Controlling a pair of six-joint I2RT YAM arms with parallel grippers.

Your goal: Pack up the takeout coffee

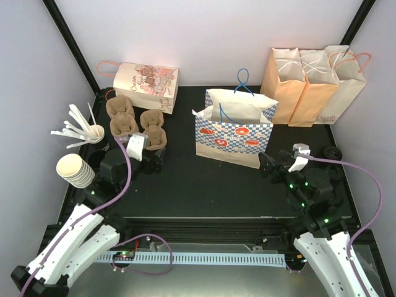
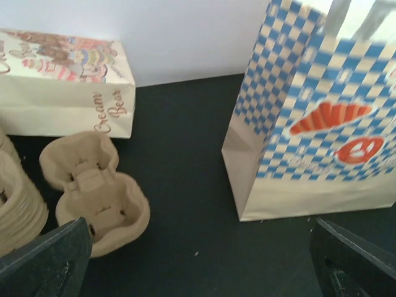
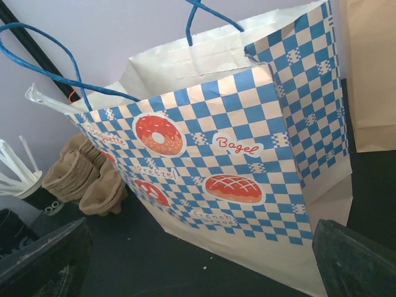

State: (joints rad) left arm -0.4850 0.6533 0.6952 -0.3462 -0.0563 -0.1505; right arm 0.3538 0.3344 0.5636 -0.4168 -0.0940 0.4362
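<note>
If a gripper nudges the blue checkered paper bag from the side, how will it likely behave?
The blue checkered bag looks like thin paper standing open and upright, so it would probably slide or tip rather than resist. Its walls would likely buckle inward. The cord handles look floppy.

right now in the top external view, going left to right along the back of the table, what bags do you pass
cream printed bag lying on its side → blue checkered bakery bag with blue handles → row of two plain tan paper bags and a whitish printed one
</note>
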